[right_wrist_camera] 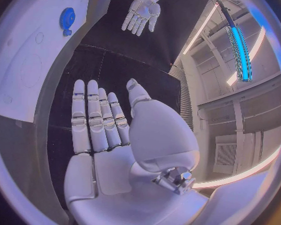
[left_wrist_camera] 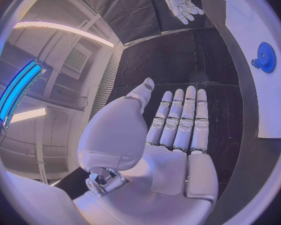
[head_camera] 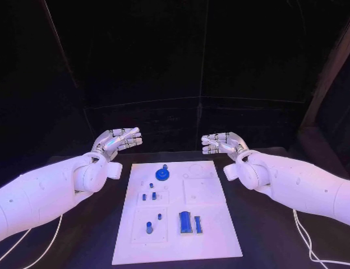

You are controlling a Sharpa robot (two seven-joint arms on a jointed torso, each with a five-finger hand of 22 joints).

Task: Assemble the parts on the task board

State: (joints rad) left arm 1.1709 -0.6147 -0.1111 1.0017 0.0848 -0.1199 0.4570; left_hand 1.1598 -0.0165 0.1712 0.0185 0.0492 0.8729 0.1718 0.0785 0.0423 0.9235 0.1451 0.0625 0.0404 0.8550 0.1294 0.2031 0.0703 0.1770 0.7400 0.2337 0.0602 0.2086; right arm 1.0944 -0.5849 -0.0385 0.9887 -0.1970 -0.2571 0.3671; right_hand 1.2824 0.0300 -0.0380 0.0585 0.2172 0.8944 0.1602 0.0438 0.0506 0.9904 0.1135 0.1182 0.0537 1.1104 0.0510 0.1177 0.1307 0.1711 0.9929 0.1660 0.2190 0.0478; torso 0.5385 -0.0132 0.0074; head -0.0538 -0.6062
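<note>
The white task board (head_camera: pixel 178 213) lies in the middle of the black table (head_camera: pixel 272 235), carrying a blue gear (head_camera: pixel 163 174) near its far edge, five small blue pegs (head_camera: pixel 149 227) and two blue blocks (head_camera: pixel 186 222) toward its near edge. The left robot hand (head_camera: pixel 116 140) and right robot hand (head_camera: pixel 222 143) hover beyond the board's far corners, both released, fingers extended, holding nothing, apart from every part.

The task board (head_camera: pixel 178 216) lies mid-table (head_camera: pixel 272 235), with a robot hand beyond each far corner.
</note>
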